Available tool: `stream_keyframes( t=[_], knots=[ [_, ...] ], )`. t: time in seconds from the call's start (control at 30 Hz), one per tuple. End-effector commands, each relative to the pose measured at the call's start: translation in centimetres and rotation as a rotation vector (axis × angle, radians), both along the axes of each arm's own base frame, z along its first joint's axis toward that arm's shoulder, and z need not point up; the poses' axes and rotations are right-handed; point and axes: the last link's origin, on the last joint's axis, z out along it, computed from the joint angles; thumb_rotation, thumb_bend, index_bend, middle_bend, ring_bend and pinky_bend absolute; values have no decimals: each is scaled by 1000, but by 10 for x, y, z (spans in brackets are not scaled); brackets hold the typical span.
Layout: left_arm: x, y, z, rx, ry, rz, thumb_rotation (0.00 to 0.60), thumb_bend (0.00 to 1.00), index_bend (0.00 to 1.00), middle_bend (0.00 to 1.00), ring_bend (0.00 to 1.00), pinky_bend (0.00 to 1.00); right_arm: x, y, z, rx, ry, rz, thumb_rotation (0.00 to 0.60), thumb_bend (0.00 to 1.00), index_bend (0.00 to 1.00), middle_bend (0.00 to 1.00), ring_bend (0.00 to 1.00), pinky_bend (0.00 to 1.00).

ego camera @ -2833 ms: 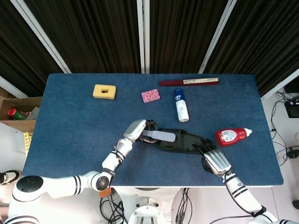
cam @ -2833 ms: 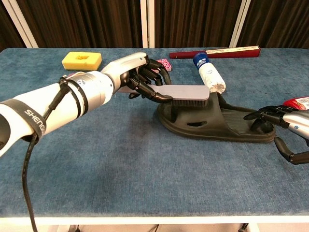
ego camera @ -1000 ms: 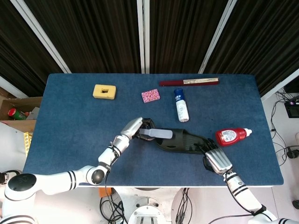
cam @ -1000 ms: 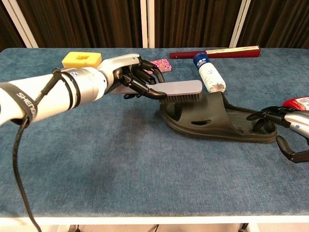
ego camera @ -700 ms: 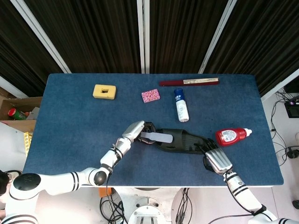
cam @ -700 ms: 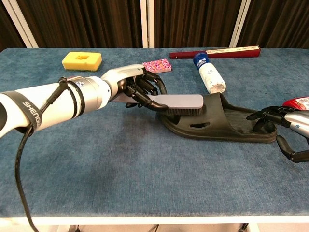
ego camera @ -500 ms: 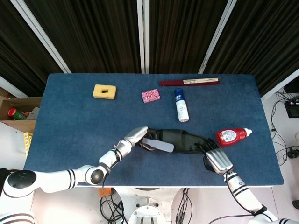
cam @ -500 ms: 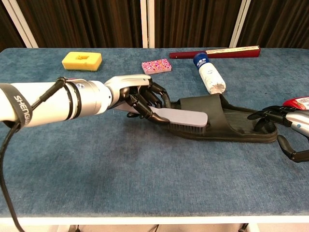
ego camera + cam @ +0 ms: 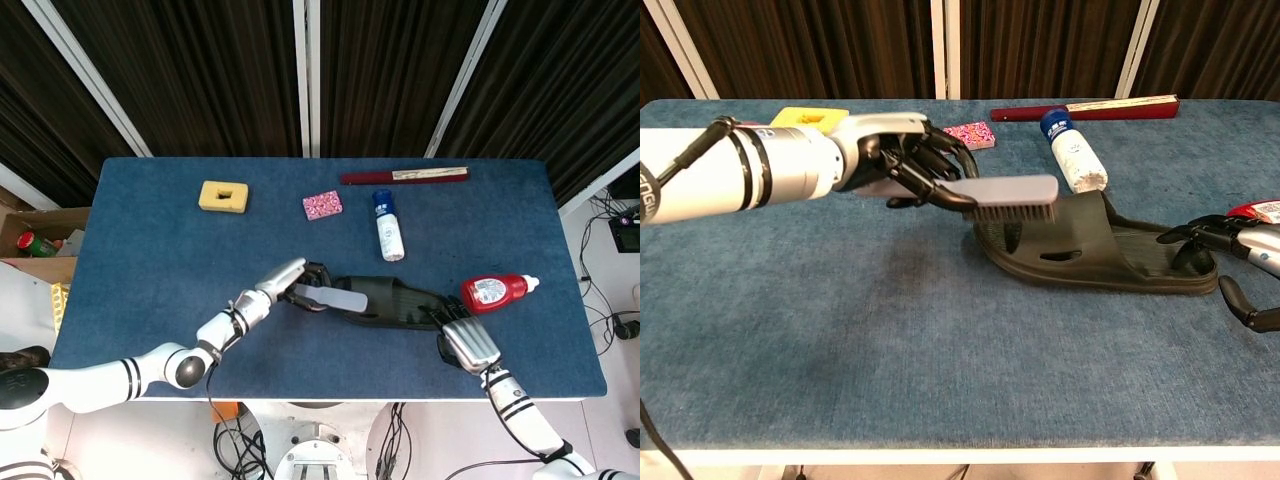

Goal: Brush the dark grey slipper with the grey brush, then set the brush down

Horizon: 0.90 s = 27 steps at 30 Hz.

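Observation:
The dark grey slipper lies flat near the front of the blue table, toe end to the left. My left hand grips the handle of the grey brush. The brush head hangs bristles down over the slipper's toe end, just above the strap. My right hand rests at the slipper's heel, its fingers touching the heel rim and holding nothing.
A red sauce bottle lies right of the slipper. A white bottle with a blue cap lies behind it. Further back are a pink patterned sponge, a yellow sponge and a dark red folded fan.
My left hand has swept the brush from the slipper's near side back up and over the toe end, lifting it slightly. The right hand has stayed at the heel.

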Motion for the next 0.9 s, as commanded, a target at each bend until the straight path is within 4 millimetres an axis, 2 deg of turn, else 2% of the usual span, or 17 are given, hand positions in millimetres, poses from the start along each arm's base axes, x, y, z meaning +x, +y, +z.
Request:
stream_keyframes(
  t=[0.03,0.13,0.2,0.27,0.4,0.63,0.9],
  knots=[
    [-30,4,10,103,-3,41,600,564,933,1000,1000,1000,3,0,2,-25,-30,11,600,778,95,210,0,0],
    [-55,5,11,120,54,45,600,564,933,1000,1000,1000,8,0,9,-89,-98,48,600,743,13,54,0,0],
    [-73,3,10,137,93,49,600,563,933,1000,1000,1000,11,0,17,-145,-148,76,600,679,0,6,0,0],
    [-86,1,10,146,122,53,600,564,934,1000,1000,1000,13,0,24,-193,-180,99,600,636,0,0,0,0],
    [-108,-2,9,169,169,56,600,562,934,1000,1000,1000,15,-2,41,-290,-249,129,600,623,0,0,0,0],
    [-126,0,14,199,187,67,600,563,934,1000,1000,1000,16,-5,58,-382,-293,146,600,610,0,0,0,0],
    [-137,3,14,221,191,83,600,559,943,1000,1000,1000,18,-6,60,-389,-289,140,600,592,0,0,0,0]
  ],
)
